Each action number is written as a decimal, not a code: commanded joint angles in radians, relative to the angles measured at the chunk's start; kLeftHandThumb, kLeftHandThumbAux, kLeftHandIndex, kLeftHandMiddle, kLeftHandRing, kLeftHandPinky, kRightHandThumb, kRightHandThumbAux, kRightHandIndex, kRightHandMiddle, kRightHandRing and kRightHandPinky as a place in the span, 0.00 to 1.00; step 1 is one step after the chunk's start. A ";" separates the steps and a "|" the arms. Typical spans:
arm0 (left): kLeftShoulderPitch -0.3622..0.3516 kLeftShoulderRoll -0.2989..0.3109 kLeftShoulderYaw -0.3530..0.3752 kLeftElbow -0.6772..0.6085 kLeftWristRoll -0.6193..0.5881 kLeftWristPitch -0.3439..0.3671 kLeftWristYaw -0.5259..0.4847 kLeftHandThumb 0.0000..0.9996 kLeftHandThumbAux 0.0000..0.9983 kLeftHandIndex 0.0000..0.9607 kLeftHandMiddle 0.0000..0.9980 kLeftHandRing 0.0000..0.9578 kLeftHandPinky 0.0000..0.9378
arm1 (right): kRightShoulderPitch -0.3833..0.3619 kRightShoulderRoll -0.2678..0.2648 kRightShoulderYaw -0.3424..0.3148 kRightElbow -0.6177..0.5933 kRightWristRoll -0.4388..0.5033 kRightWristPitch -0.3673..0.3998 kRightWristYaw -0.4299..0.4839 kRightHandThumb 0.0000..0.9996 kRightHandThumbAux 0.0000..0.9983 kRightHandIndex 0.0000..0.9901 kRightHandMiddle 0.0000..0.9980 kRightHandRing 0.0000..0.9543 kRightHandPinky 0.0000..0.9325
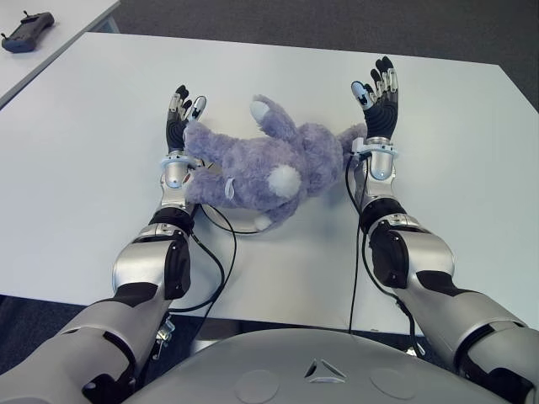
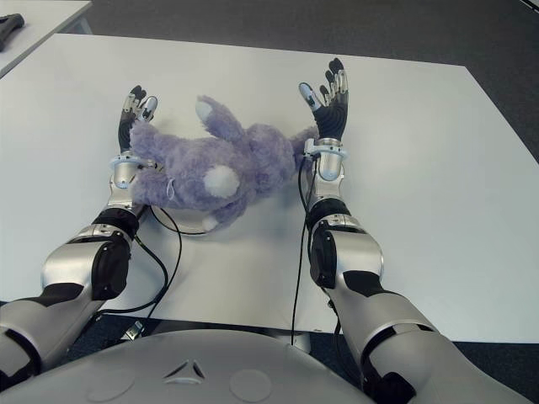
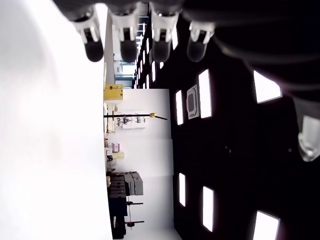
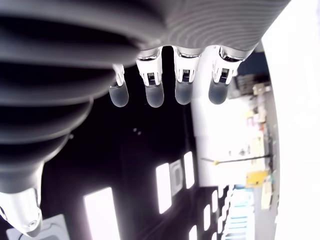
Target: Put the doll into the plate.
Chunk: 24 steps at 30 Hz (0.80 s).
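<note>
The fluffy purple doll (image 1: 261,168) lies on the white table (image 1: 455,143), stretched long from left to right between both hands; the left hand (image 1: 178,118) touches its left end, the right hand (image 1: 379,97) its right end; both are spread flat, holding nothing; a plate's rim shows from under the doll.

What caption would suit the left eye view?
Purple plush doll lying on a white table between the robot's open left hand and right hand.
</note>
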 commanded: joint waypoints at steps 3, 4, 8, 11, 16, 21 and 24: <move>0.285 -0.047 -0.011 0.147 0.016 0.019 0.012 0.00 0.42 0.00 0.01 0.00 0.00 | -0.024 -0.042 -0.016 0.047 0.007 0.083 -0.031 0.00 0.61 0.05 0.05 0.01 0.00; 0.284 -0.046 -0.010 0.147 0.015 0.020 0.010 0.00 0.42 0.00 0.01 0.00 0.00 | -0.027 -0.045 -0.019 0.049 0.009 0.089 -0.033 0.00 0.61 0.05 0.05 0.01 0.00; 0.283 -0.044 -0.005 0.147 0.010 0.024 0.001 0.00 0.42 0.00 0.00 0.00 0.00 | -0.033 -0.064 -0.034 0.063 0.022 0.124 -0.030 0.00 0.61 0.05 0.06 0.01 0.00; 0.282 -0.043 -0.002 0.148 0.006 0.024 -0.004 0.00 0.43 0.00 0.00 0.00 0.00 | -0.030 -0.076 -0.046 0.072 0.031 0.149 -0.022 0.00 0.61 0.05 0.06 0.01 0.00; 0.283 -0.042 0.000 0.148 0.005 0.022 -0.007 0.00 0.44 0.00 0.01 0.00 0.00 | -0.024 -0.093 -0.076 0.088 0.048 0.208 -0.012 0.00 0.59 0.05 0.06 0.01 0.00; 0.284 -0.040 0.003 0.148 0.003 0.023 -0.006 0.00 0.44 0.00 0.01 0.00 0.00 | -0.025 -0.100 -0.096 0.096 0.055 0.255 -0.026 0.00 0.58 0.05 0.06 0.01 0.00; 0.284 -0.040 0.003 0.147 0.003 0.023 -0.006 0.00 0.44 0.00 0.01 0.00 0.00 | -0.026 -0.102 -0.101 0.096 0.053 0.267 -0.033 0.00 0.57 0.06 0.05 0.01 0.00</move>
